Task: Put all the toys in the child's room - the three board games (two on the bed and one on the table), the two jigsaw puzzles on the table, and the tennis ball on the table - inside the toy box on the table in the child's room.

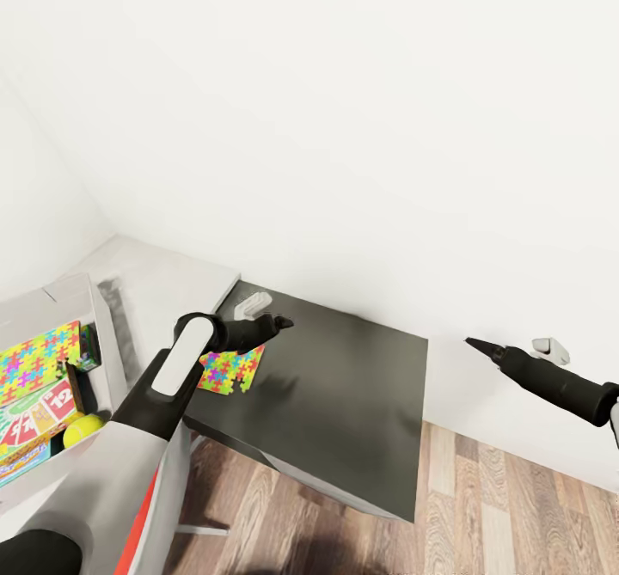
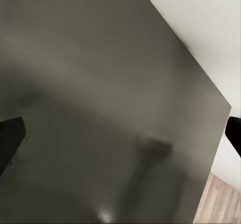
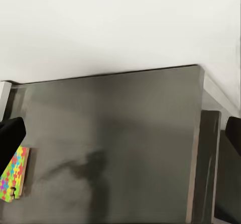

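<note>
The toy box (image 1: 90, 317) on the table (image 1: 361, 403) already holds one jigsaw puzzle (image 1: 39, 358), board games (image 1: 39, 425) and the tennis ball (image 1: 83, 429), while the second puzzle (image 1: 230, 370) lies on the dark top under the released, empty left hand (image 1: 277, 324).

Matt dark grey table (image 1: 344, 403), wood-plank floor (image 1: 516, 515), glossy printed jigsaw puzzle (image 1: 230, 370), smooth white wall (image 1: 344, 128).

child's room | toy box (image 1: 82, 300) of games | wood-plank floor (image 1: 507, 515)
</note>
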{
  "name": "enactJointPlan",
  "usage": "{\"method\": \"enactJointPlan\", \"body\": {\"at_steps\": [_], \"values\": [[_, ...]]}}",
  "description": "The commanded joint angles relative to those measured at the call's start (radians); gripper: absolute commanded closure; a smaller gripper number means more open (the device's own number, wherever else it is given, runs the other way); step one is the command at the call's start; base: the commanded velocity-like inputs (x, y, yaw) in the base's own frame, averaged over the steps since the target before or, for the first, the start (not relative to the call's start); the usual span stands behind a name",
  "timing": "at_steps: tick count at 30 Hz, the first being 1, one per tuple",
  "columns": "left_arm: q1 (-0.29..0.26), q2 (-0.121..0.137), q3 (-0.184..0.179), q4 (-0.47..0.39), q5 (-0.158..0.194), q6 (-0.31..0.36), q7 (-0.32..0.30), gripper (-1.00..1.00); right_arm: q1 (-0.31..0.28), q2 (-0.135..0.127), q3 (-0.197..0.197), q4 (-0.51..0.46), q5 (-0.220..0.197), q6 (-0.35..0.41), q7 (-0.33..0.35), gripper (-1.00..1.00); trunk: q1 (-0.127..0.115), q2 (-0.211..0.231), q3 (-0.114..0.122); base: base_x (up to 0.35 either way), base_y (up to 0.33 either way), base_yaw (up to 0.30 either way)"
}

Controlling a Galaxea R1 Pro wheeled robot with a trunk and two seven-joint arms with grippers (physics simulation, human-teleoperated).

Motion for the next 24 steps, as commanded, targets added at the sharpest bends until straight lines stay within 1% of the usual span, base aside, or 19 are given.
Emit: {"method": "enactJointPlan", "body": {"at_steps": [1,3,5,6,8,9,12,13,16,17,20,21,23,24], "values": [[-0.001,0.001,-0.001,-0.001,0.010,0.000,0.010,-1.00,-0.001,0.000,-0.001,0.000,0.010,0.005,0.010,-1.00,0.001,-0.002,-0.001,0.000,0.000,-0.226],[0.005,0.006,0.004,0.018,-0.025,-0.002,0.011,-1.00,-0.001,0.000,-0.001,0.000,0.005,0.005,0.011,-1.00,0.001,-0.002,-0.001,0.000,0.000,-0.169],[0.008,0.013,0.013,0.043,-0.053,-0.004,0.012,-1.00,0.000,0.000,-0.001,0.000,0.002,0.005,0.011,-1.00,0.001,-0.002,-0.001,0.000,0.000,-0.108],[0.008,0.013,0.013,0.043,-0.053,-0.004,0.012,-1.00,0.000,0.000,-0.001,0.000,0.002,0.005,0.011,-1.00,0.001,-0.002,-0.001,0.000,0.000,-0.096],[0.009,0.019,0.032,0.075,-0.071,-0.008,0.011,-1.00,0.000,0.000,0.000,0.000,0.000,0.005,0.012,-1.00,0.001,-0.002,-0.001,0.000,0.000,-0.069],[0.009,0.019,0.032,0.075,-0.071,-0.008,0.011,-1.00,0.000,0.000,0.000,0.000,0.000,0.005,0.012,-1.00,0.001,-0.002,-0.001,0.000,0.000,-0.061],[0.011,0.027,0.074,0.112,-0.089,-0.013,0.006,-1.00,0.000,0.000,0.000,0.000,-0.001,0.005,0.012,-1.00,0.001,-0.002,-0.001,0.000,0.000,-0.040],[0.011,0.027,0.074,0.112,-0.089,-0.013,0.006,-1.00,0.000,0.000,0.000,0.000,-0.001,0.005,0.012,-1.00,0.001,-0.002,0.000,0.000,0.000,-0.031],[0.012,0.039,0.113,0.133,-0.099,-0.016,0.000,-1.00,0.000,0.000,0.000,-0.001,-0.002,0.005,0.012,-1.00,0.001,-0.002,0.000,0.000,0.000,-0.020],[0.012,0.039,0.113,0.133,-0.099,-0.016,0.000,-1.00,0.000,0.000,0.000,-0.001,-0.002,0.005,0.012,-1.00,0.001,-0.002,0.000,0.000,0.000,-0.016],[0.012,0.060,0.137,0.146,-0.103,-0.017,-0.004,-1.00,0.000,0.000,0.000,-0.001,-0.002,0.005,0.012,-1.00,0.001,-0.002,0.000,0.000,0.000,-0.010],[0.012,0.060,0.137,0.146,-0.103,-0.017,-0.004,-1.00,0.000,0.000,0.000,-0.001,-0.002,0.005,0.012,-1.00,0.001,-0.002,0.000,0.000,0.000,-0.008],[0.010,0.074,0.146,0.151,-0.102,-0.018,-0.006,-1.00,0.000,0.000,0.000,0.000,-0.003,0.005,0.012,-1.00,0.001,-0.002,0.000,0.000,0.000,-0.006],[0.010,0.074,0.146,0.151,-0.102,-0.018,-0.006,-1.00,0.000,0.000,0.000,0.000,-0.003,0.005,0.012,-1.00,0.001,-0.002,0.000,0.000,0.000,-0.005]]}}
